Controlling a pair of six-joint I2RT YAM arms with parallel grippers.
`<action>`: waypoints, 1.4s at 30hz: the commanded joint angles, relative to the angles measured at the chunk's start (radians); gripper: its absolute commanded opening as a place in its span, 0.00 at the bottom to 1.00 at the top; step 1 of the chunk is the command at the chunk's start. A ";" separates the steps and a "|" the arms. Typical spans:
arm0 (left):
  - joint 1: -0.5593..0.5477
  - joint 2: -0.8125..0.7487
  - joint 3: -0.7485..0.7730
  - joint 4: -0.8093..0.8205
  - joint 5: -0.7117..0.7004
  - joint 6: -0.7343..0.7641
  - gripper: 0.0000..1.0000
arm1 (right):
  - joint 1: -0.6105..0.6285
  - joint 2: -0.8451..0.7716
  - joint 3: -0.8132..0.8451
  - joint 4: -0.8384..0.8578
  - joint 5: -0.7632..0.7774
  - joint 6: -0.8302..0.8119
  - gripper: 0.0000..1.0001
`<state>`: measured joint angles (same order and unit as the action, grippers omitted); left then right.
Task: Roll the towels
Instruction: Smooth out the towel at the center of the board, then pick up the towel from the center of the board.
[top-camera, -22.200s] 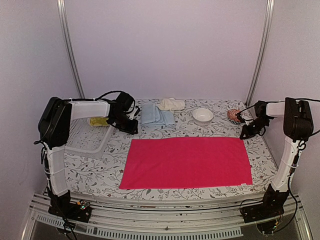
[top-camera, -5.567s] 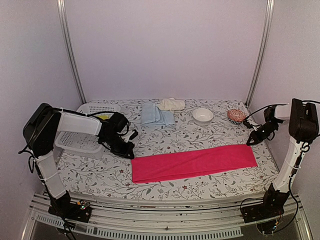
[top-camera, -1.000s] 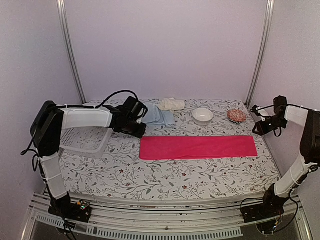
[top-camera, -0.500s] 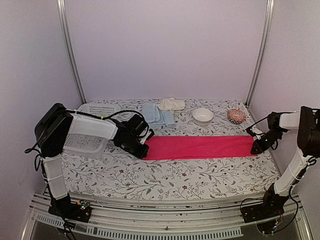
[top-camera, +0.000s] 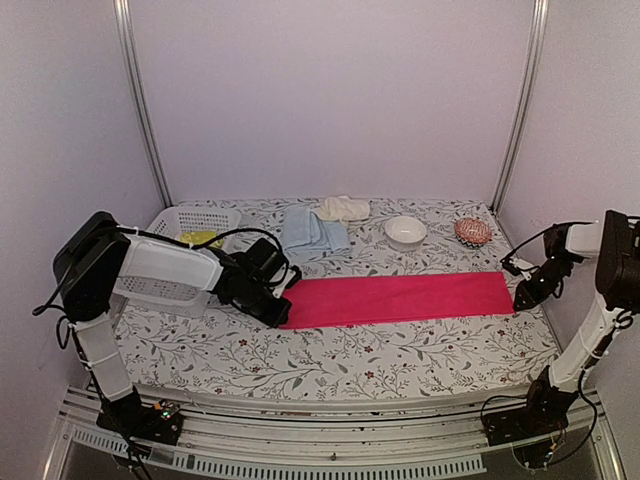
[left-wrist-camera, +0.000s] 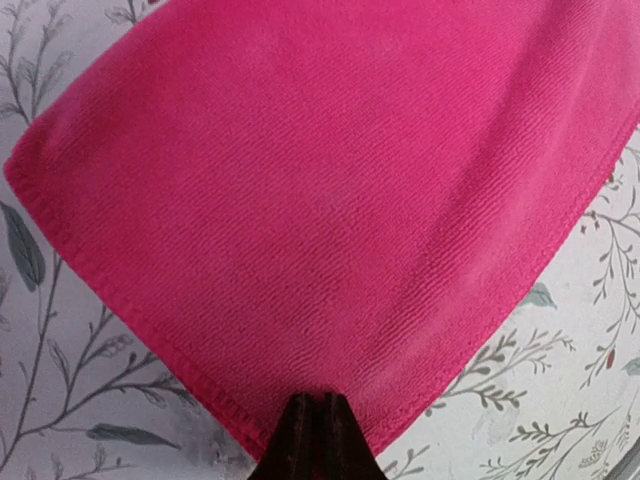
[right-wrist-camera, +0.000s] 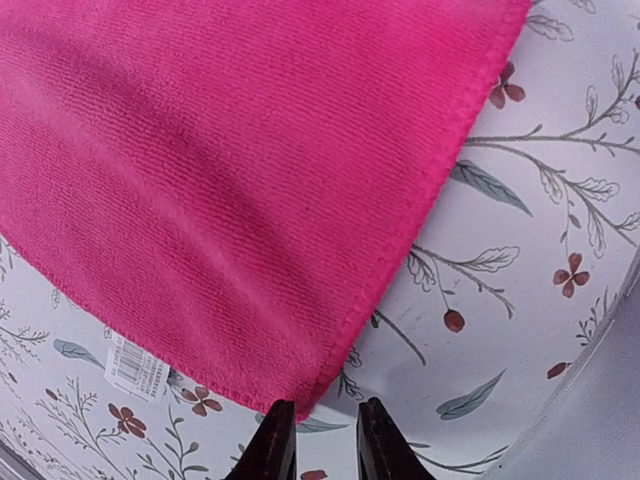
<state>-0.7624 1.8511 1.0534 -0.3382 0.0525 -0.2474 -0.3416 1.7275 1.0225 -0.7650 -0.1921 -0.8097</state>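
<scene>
We see the hot pink cloth towel (top-camera: 395, 298) lying as a long strip on the floral bench (top-camera: 380, 350), nearer us than the round white bowl (top-camera: 405, 231). Our left pincer (left-wrist-camera: 312, 408) pinches its hem left of the bowl. The right pincer (right-wrist-camera: 320, 408) is open beside the corner right of the bowl.

Top view high behind the near edge of the table (top-camera: 330, 360), facing down and forward across all of it, both wrist views very close, looking down, one at each end of the pink towel (top-camera: 400, 298), shared by all three.
</scene>
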 joint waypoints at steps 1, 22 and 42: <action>-0.033 -0.037 -0.061 -0.104 0.041 -0.039 0.09 | 0.000 0.018 0.093 -0.058 0.013 -0.058 0.26; -0.021 -0.024 0.169 -0.153 -0.169 0.013 0.33 | -0.089 -0.095 0.222 -0.120 -0.221 0.117 0.38; -0.016 -0.030 0.021 0.023 -0.177 -0.068 0.35 | 0.041 0.134 0.256 -0.061 -0.145 0.266 0.37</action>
<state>-0.7849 1.8404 1.0908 -0.3416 -0.1116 -0.3016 -0.3332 1.8118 1.2469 -0.8597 -0.4114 -0.5900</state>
